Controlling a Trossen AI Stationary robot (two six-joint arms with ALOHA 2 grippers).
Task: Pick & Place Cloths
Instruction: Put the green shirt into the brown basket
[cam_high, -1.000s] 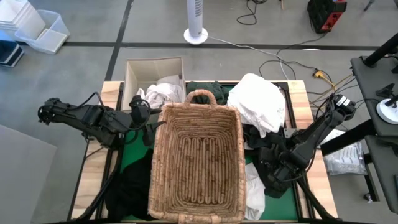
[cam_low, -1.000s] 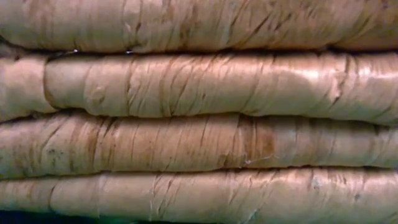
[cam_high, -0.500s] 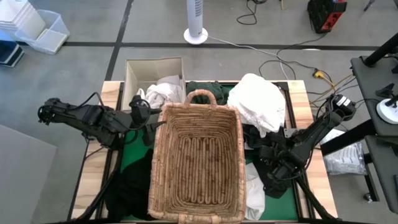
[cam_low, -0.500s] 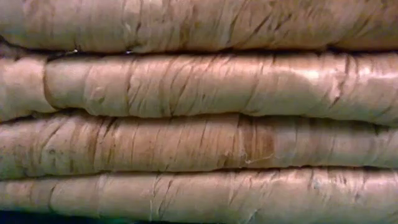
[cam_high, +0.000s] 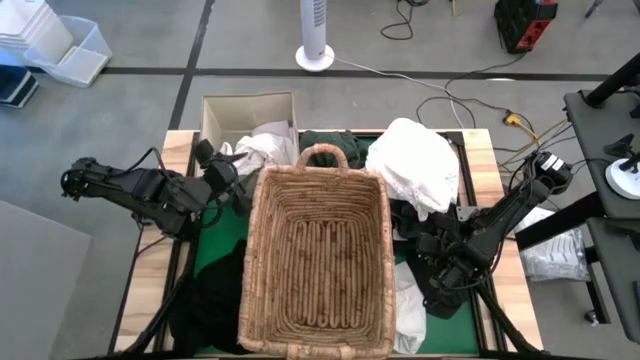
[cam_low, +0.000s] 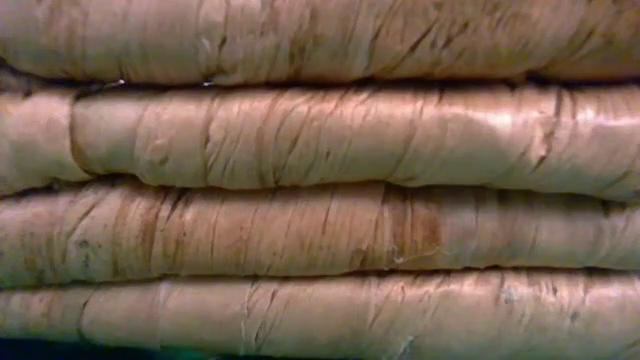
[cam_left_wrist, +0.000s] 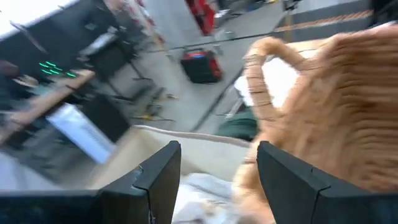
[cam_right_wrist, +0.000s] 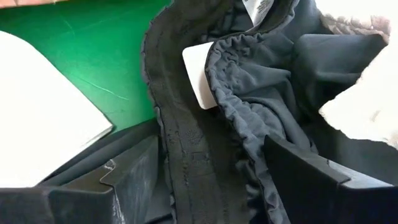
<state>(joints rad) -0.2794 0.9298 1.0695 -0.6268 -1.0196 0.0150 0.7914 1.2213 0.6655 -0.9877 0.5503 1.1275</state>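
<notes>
Centre frame in the high view sits the big empty woven wicker basket (cam_high: 315, 262), with soft cloths heaped around it. Right of it, the right gripper (cam_right_wrist: 205, 177) hovers fingers wide over a crumpled black elastic-edged garment (cam_right_wrist: 249, 112); looks floppy and light, so I'd pinch a raised fold. Upper left, the left gripper (cam_left_wrist: 214, 168) is partly open, holding nothing.

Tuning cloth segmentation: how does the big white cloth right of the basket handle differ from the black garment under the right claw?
The bulky white fabric cloth is pale and heaped into a rounded mound; the crumpled black fabric garment is dark, lies lower and is gathered in folds. The white one lies clear of both arms; the black one sits directly below the open right claw. Both rest beside the woven wicker basket.
</notes>
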